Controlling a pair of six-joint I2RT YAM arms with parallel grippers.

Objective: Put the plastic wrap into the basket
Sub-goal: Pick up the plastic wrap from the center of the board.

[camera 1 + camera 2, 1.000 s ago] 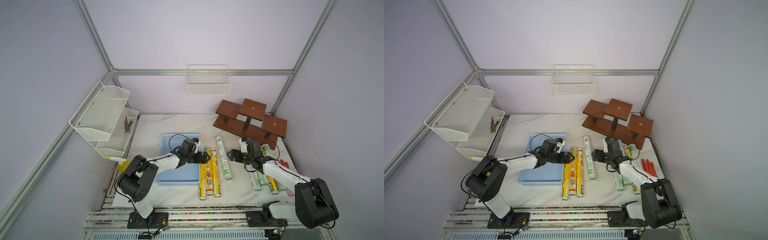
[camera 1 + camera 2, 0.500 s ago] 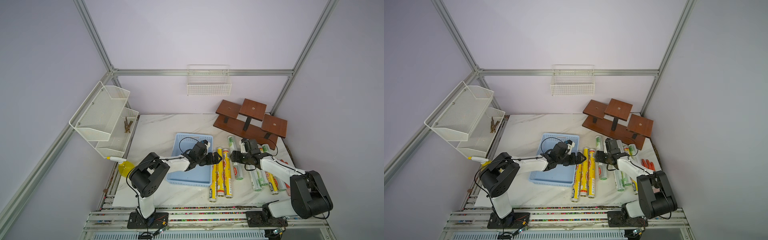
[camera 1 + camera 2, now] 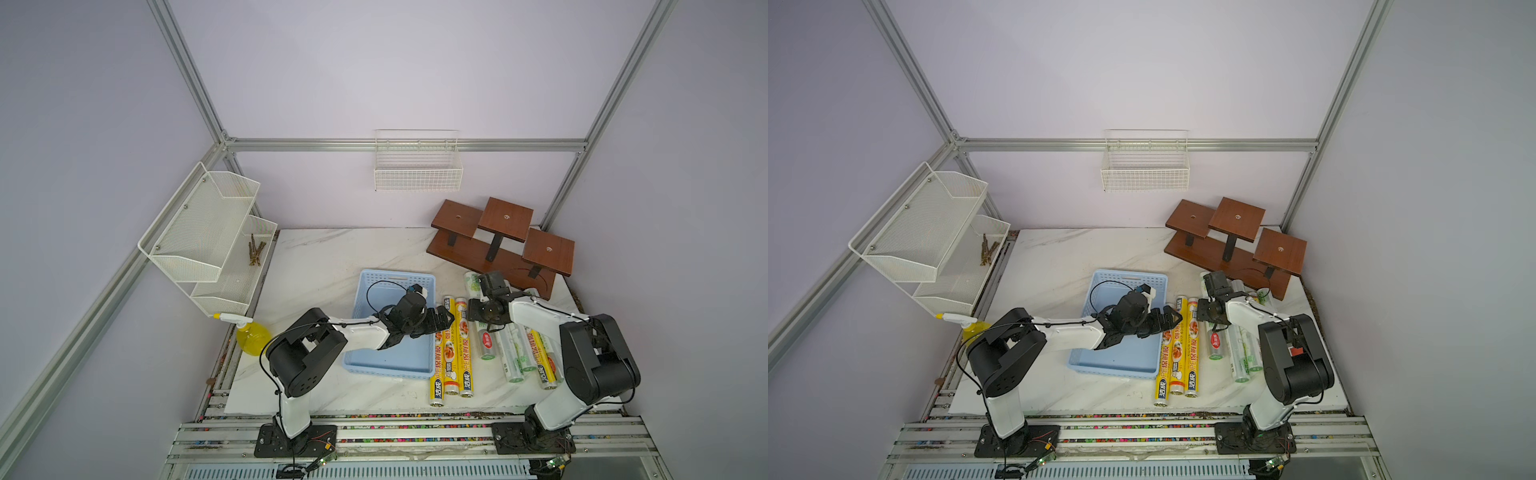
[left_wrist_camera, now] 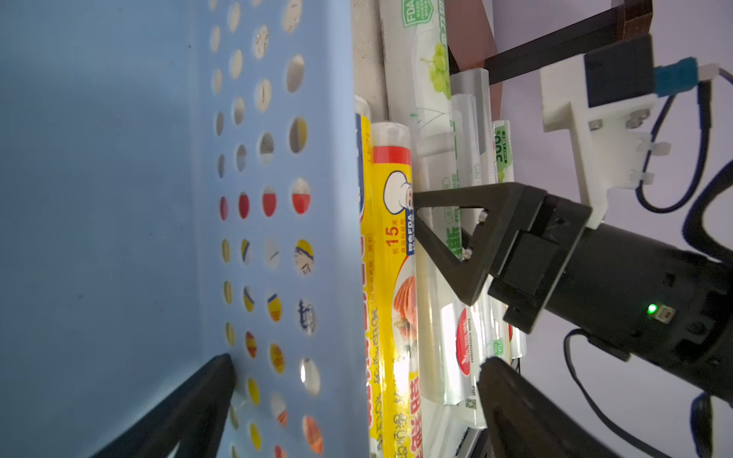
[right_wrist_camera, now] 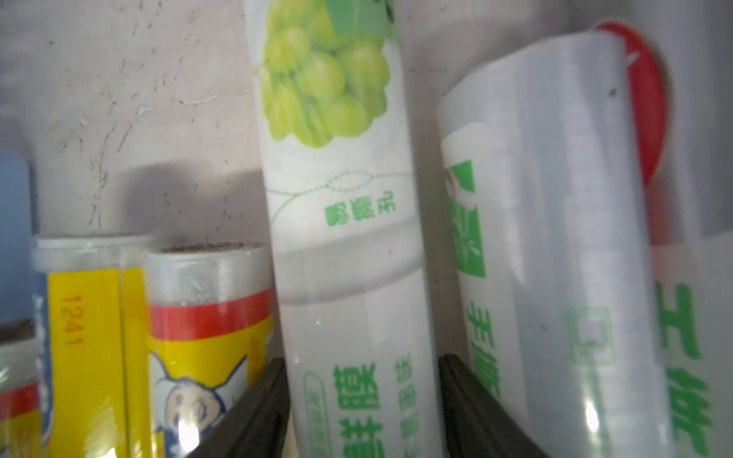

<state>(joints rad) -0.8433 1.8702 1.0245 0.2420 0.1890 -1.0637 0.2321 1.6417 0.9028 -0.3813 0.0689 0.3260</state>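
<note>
Marble table: outstretched right fingers pinch a white roll; left fingers spread wide.

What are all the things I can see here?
basket: one, light blue, table middle
yellow wrap rolls: four, three beside basket, one right
white wrap rolls: about four, green print, right
wooden stand: one, brown, back right
wire basket: one, white, back wall
mesh rack: one, white, left
spray bottle: one, yellow, under rack
left gripper: black, open, astride basket wall
right gripper: black, closed on a white roll
</note>
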